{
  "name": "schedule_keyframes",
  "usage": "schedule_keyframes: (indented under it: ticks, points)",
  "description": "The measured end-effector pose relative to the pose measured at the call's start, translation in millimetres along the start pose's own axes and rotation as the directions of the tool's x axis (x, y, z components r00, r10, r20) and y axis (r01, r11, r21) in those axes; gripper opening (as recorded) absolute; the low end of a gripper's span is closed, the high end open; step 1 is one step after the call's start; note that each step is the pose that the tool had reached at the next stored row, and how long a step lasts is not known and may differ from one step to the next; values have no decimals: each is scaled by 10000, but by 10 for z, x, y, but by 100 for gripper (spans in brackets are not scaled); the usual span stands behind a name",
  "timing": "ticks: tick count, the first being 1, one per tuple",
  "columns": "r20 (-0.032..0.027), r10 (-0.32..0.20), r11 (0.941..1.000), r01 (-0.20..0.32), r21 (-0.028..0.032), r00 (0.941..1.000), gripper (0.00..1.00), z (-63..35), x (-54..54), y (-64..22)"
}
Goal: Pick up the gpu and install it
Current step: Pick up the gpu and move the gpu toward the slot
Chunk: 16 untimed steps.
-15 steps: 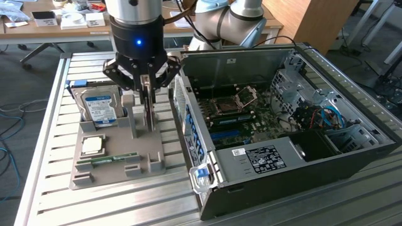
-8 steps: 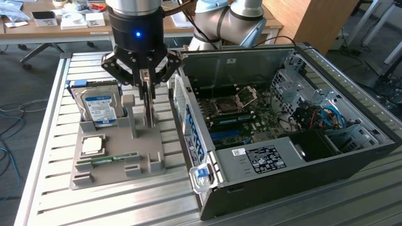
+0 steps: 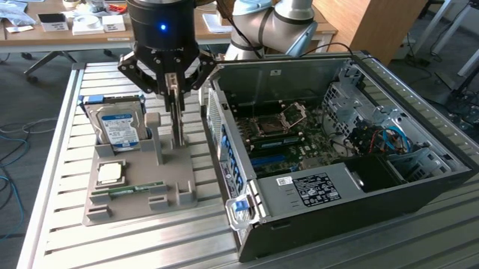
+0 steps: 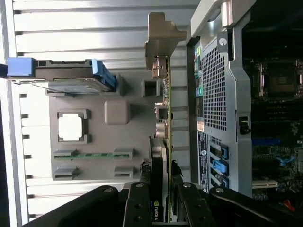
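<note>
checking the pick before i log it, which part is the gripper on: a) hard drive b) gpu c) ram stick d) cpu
b: the gripper is closed on the gpu, which is lifted up out of the gray holder, apart from the hard drive.

Slatted metal table (image 3: 53,185) carries a grey tray (image 3: 174,175) and an open PC case (image 3: 359,218), the case at the tray's 3 o'clock in the exterior view
</note>
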<state>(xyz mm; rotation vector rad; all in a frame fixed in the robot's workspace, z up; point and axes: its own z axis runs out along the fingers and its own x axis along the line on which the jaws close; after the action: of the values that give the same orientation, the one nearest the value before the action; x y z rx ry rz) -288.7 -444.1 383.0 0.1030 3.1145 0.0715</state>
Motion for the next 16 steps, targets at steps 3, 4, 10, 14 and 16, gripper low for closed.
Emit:
schedule_keyframes:
  ticks: [3,4,10,14,16]
  points:
    - [-1,-1,10000,1,0,10000,27,-60,-1,3]
    - [0,0,10000,0,0,10000,27,-79,-2,4]
    - [0,0,10000,0,0,10000,27,-180,-4,8]
    - [1,0,10000,0,-1,10000,27,-186,-4,9]
    - [0,0,10000,0,-1,10000,27,-187,-4,9]
